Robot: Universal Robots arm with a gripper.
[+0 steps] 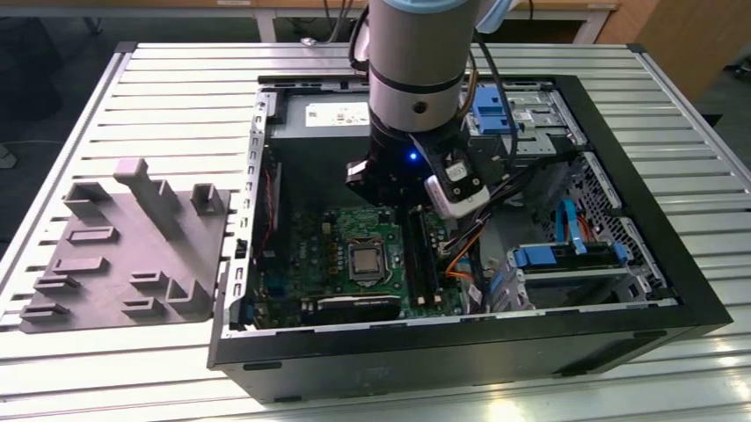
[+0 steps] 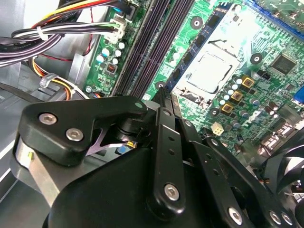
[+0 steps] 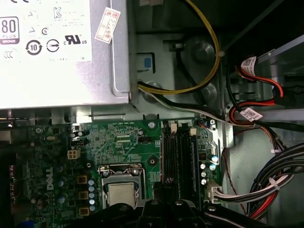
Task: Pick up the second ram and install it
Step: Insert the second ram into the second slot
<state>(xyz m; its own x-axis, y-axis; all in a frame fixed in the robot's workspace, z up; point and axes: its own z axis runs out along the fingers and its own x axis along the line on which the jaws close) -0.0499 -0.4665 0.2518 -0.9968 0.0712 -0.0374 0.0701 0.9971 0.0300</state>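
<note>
— One arm, one open computer case [image 1: 657, 290]. Where does the pincer [image 1: 405, 207] stand?

— Down inside the case, which lies on its side over the middle of the slatted desk [image 1: 176, 88] and reaches toward the desk edge at the exterior view's right. The pincer hangs over the green motherboard [image 1: 329, 246], just above the long black memory slots [image 1: 420, 264], beside the processor socket [image 1: 366, 261].

— Spread or pressed together?

— Pressed together. In the second wrist view its black linkage blocks the near ground, and its tip [image 2: 160, 90] comes down at the end of the slots [image 2: 142, 47]; whether anything is pinched there is hidden.

— And the second ram?

— I cannot pick it out with certainty. In the first wrist view the slot nearest the row of small capacitors looks dark. The neighbouring slots [image 3: 176, 152] look dark.

— What else is on the desk?

— A grey moulded fixture [image 1: 129, 246] lies near the desk edge at the exterior view's left, well apart from the case. Inside the case, the power supply [image 3: 47, 47] sits beyond the motherboard, and bundled cables [image 3: 266, 185] run alongside the slots.
</note>
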